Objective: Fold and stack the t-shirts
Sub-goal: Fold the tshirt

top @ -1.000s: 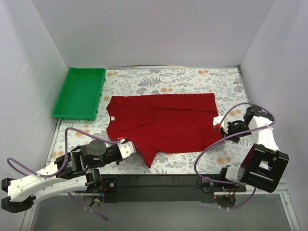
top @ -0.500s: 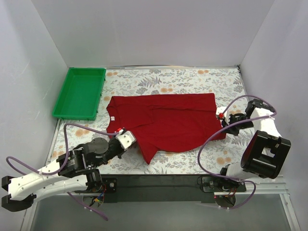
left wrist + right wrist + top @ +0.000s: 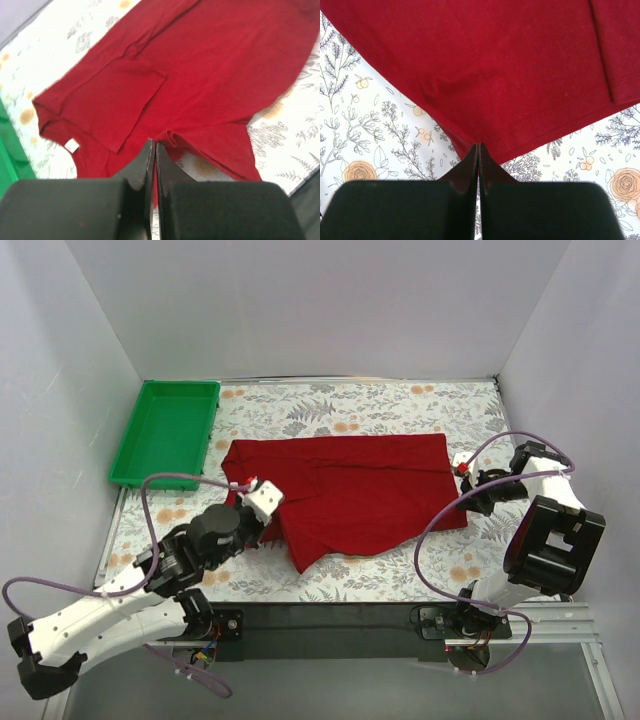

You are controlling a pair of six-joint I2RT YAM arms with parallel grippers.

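Two pinches: left jaws clamp the near edge, right jaws the hem, of a dark red t-shirt (image 3: 350,490) lying partly folded on the floral surface (image 3: 400,400), likely to carry that side over.

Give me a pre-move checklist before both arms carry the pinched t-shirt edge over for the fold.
1. Left gripper shut on the t-shirt at its near edge: ok.
2. Right gripper shut on the hem: ok.
3. How many layers each pinch has caught: cannot tell.
4. Sleeve folded flat onto the body: ok.
5. Nothing lying on the cloth in the fold path: ok.
6. Green tray apart from the t-shirt: ok.
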